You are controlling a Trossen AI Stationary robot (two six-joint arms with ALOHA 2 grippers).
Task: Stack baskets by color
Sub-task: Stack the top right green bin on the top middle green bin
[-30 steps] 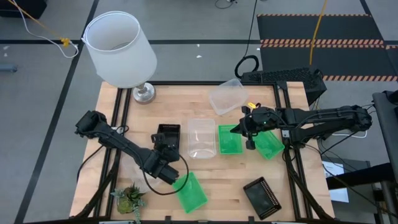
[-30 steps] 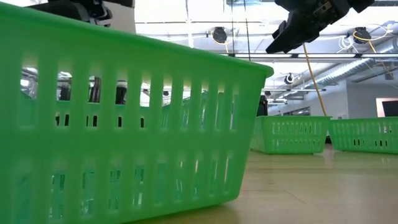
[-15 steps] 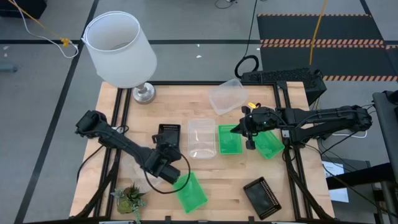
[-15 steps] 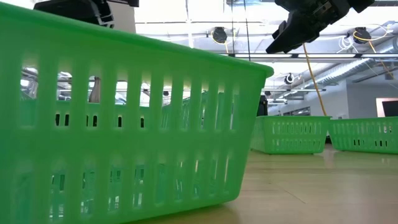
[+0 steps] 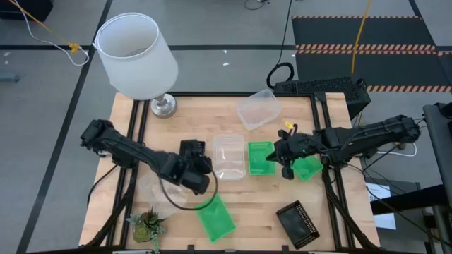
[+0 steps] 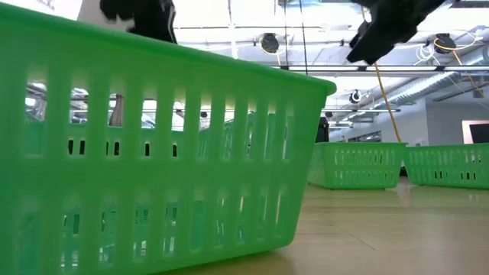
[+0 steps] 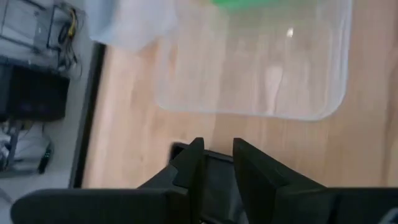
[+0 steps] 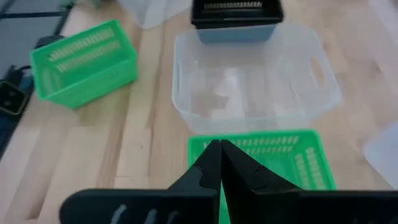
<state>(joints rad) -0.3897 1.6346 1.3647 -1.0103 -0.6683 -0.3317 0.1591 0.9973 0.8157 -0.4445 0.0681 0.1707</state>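
Observation:
Nothing is held. My left gripper (image 5: 200, 168) (image 7: 217, 163) hangs over the near end of a black mesh basket (image 5: 191, 147), with a narrow gap between its fingers; the basket's dark rim (image 7: 179, 149) shows just beside them. Beyond it stands a clear basket (image 5: 228, 155) (image 7: 255, 68). My right gripper (image 5: 285, 169) (image 8: 219, 155) is shut, holds nothing and hovers above a green basket (image 5: 260, 158) (image 8: 267, 158). A second green basket (image 5: 306, 168) lies under the right arm. A third (image 5: 216, 217) (image 6: 153, 153) sits near the front edge.
Another black basket (image 5: 300, 224) lies at the front right. A clear basket (image 5: 256, 109) sits tilted at the far edge. A white lamp (image 5: 135, 56) stands at the far left, and a small plant (image 5: 147, 224) at the near left corner.
My left gripper has risen from beside the near green basket. It has swung toward the far right and now hangs over the black basket. My right gripper has shifted a little toward the near edge and rolled slightly, staying shut. No basket has moved.

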